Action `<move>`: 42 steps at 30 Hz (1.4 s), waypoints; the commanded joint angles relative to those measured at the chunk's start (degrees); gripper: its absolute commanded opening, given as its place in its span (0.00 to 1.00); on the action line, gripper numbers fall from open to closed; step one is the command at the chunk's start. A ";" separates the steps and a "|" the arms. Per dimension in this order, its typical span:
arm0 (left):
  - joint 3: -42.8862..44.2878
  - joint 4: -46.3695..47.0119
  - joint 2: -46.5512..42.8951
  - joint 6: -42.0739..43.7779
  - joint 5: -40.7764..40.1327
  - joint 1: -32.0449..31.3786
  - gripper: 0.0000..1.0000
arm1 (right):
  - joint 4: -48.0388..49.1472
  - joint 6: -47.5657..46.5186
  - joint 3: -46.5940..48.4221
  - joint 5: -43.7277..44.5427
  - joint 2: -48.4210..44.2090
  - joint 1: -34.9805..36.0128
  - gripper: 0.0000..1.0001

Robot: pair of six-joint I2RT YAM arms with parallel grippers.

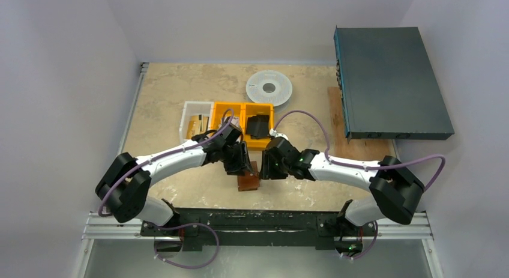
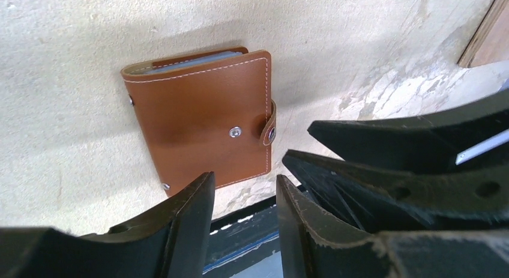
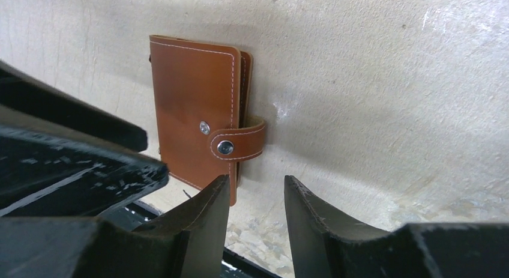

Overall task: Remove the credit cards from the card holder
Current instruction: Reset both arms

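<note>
Pale, mottled tabletop (image 1: 168,92) enclosed by plain white walls, arm bases along the near edge. Item: the card holder (image 1: 248,182) (image 2: 204,128) (image 3: 192,110), brown leather with pale stitching, folded shut and lying flat near the near edge at centre. A strap (image 3: 237,143) with a metal snap wraps round one edge onto the cover, and a second stud (image 3: 204,128) sits just beside its tip. A pale grey-blue edge (image 2: 198,59) shows inside the fold; whether it is lining or card cannot be told. Left tool (image 1: 240,161) (image 2: 243,188): above the holder on its left, fingers apart, nothing between them. Right tool (image 1: 267,164) (image 3: 255,188): above the holder on its right, close to the left tool, fingers likewise apart and empty. Further back: orange bins (image 1: 231,110), one holding a black item (image 1: 259,126); a clear bin (image 1: 195,125) to their left; a white spool (image 1: 269,87) beyond. Far right: a dark flat box (image 1: 390,80) over a wooden board (image 1: 342,128).
</note>
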 commanded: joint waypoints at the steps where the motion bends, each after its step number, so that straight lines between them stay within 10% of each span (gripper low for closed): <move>1: 0.67 -2.42 -3.60 2.08 -2.98 0.12 0.41 | 2.65 0.11 1.26 -0.85 1.35 -0.18 0.38; 15: 2.01 -10.43 -17.06 7.18 -11.21 0.53 0.57 | -2.10 -0.81 5.01 2.61 -3.83 -0.19 0.41; 26: 10.45 -22.12 -31.31 14.39 -20.29 5.81 0.86 | -6.50 -3.72 13.04 11.10 -15.88 -0.23 0.97; 42: 15.74 -27.18 -34.08 18.81 -26.32 7.54 0.88 | -4.30 -6.86 17.13 15.36 -21.11 -0.19 0.99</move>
